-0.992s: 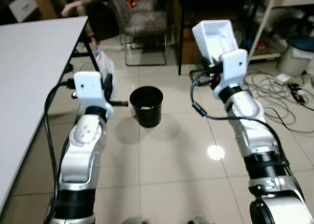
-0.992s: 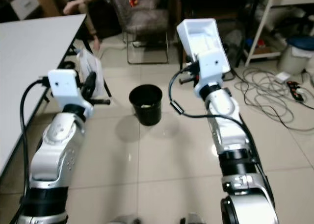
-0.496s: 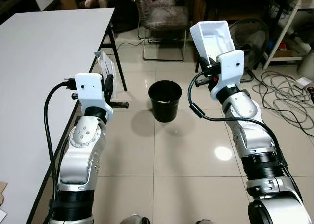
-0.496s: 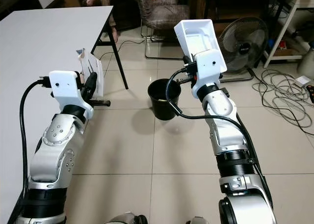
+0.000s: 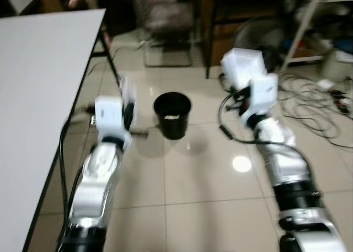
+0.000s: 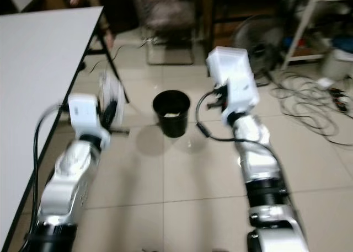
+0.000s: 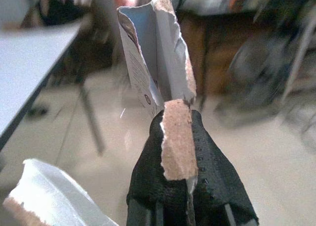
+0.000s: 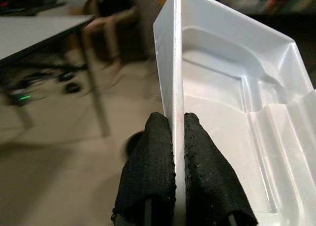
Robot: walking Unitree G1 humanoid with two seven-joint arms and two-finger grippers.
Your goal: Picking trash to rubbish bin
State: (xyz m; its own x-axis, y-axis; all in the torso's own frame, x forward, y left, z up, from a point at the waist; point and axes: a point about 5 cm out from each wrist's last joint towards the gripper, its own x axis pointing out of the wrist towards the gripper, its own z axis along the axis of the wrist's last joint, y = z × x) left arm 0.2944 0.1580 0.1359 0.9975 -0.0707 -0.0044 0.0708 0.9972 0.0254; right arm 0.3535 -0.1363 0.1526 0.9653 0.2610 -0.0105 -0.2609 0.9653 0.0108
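A torn piece of white carton (image 7: 157,53) is pinched at its ragged lower edge between the black fingers (image 7: 207,166) of the left end effector (image 7: 177,137), and it stands upright above them. A white moulded plastic tray (image 8: 232,102) is clamped by one thin side wall in the right end effector (image 8: 177,161), whose fingers (image 8: 148,171) are closed flat on either side of that wall. Both pieces are held raised above the tiled floor (image 5: 193,186), with the black rubbish bin (image 5: 172,115) standing between and ahead of the two arms; some pale trash is seen inside it. The grey tabletop (image 5: 33,86) lies along the robot's left.

Both items are judged to be very light. The carton is likely soft and easily creased, and its torn edge may fray or slip if the pinch is loosened. The tray is judged to be thin, springy and smooth, so it may twist or slide in a grip on one wall alone; a hold on that rim close to a corner would be stiffer. The head views are blurred, so finer detail cannot be told.
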